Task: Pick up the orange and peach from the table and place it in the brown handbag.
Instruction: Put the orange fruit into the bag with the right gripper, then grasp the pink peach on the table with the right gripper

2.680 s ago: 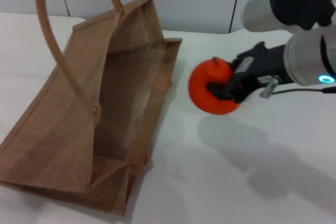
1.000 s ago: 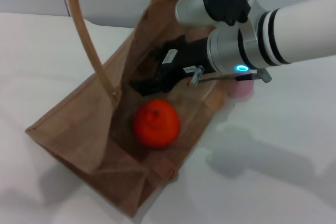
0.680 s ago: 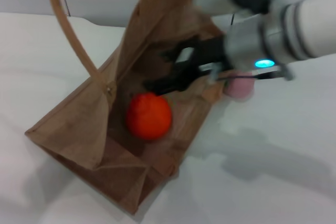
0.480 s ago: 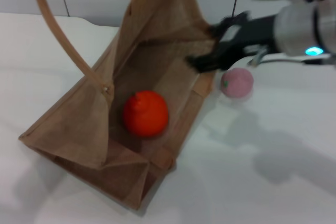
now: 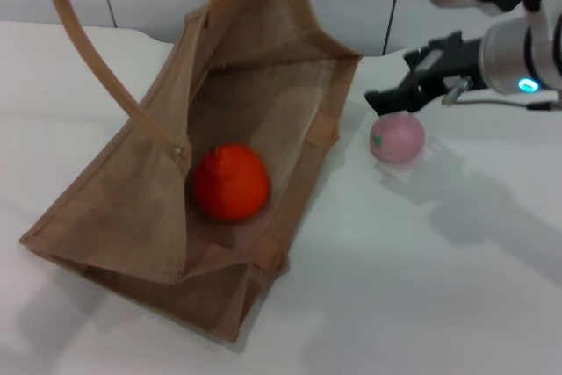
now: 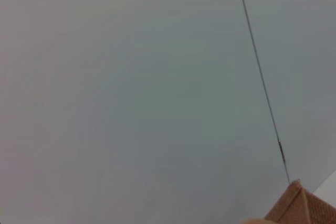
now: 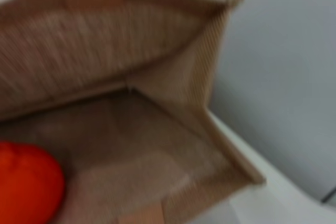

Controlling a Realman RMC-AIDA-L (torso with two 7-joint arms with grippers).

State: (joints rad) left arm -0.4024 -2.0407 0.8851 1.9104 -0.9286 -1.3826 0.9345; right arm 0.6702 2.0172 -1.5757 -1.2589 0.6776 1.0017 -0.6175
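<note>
The brown handbag (image 5: 263,85) lies tipped on its side on the white table (image 5: 421,287), its mouth open toward the camera and one long arched handle (image 5: 97,68) rising up and out of the head view. Inside it, the orange (image 5: 230,182) rests on the lower woven wall, near the middle of the bag and close to where the handle is stitched on. The right wrist view looks into the same open mouth — the woven interior fills most of it, and the orange (image 7: 26,187) shows at one edge.

The peach (image 5: 397,139) sits on the table just outside the bag, to the right of its rim and apart from it, a small green mark on its pink skin.

The right end effector (image 5: 392,99) hangs just above the peach, reaching in from the right. Its dark fingers (image 5: 383,96) point left toward the bag and hold nothing — they are spread open.

The left end effector is out of sight; its wrist view shows only a grey wall panel (image 6: 131,93) and one corner of the bag (image 6: 302,208).
</note>
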